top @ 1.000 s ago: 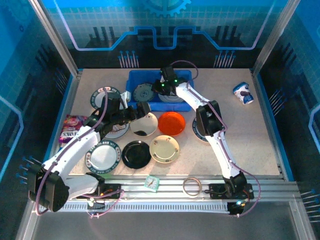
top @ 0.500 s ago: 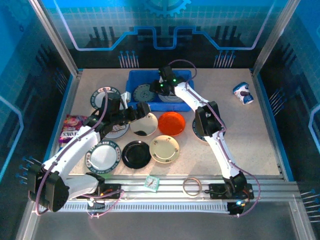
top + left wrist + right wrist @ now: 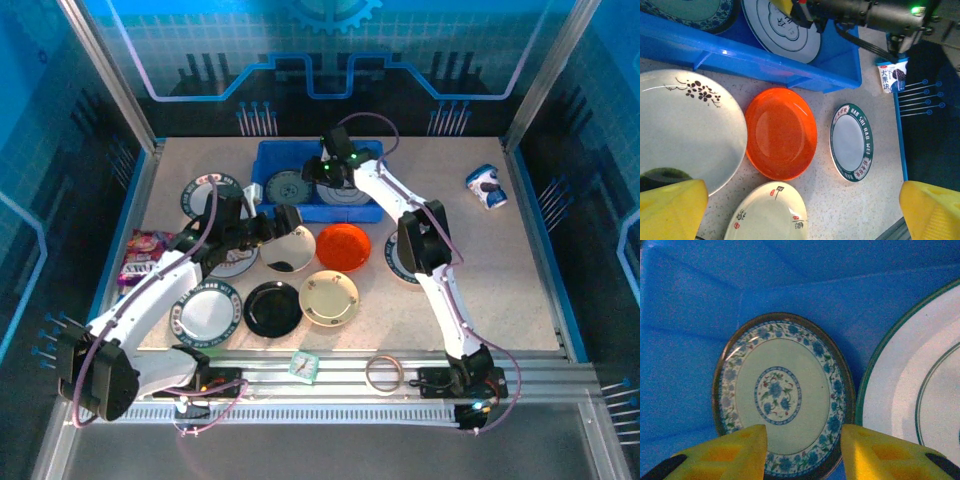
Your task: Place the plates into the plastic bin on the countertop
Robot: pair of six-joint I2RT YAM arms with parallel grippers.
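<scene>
The blue plastic bin (image 3: 365, 152) at the back of the countertop (image 3: 500, 280) holds two plates: a blue-flowered one (image 3: 782, 395) and a white green-rimmed one (image 3: 920, 400). My right gripper (image 3: 802, 455) hangs open just above the flowered plate (image 3: 288, 187), with nothing between its yellow fingers (image 3: 725, 455). My left gripper (image 3: 800, 215) is wide open and empty above a white sprig-patterned plate (image 3: 685, 130). An orange plate (image 3: 781, 132), a cream plate (image 3: 767, 215) and a green-rimmed plate (image 3: 852, 141) lie near it. A black plate (image 3: 273, 308) lies nearer the front.
More dark-rimmed plates lie at the left (image 3: 205, 195) and front left (image 3: 208, 312). A snack packet (image 3: 140, 255) sits at the left edge and a small carton (image 3: 487, 187) at the right. A tape ring (image 3: 383, 373) and a small teal object (image 3: 304, 365) rest on the front rail.
My right gripper's jaws have widened over the flowered plate and its wrist has shifted slightly. The left arm has stayed put.
</scene>
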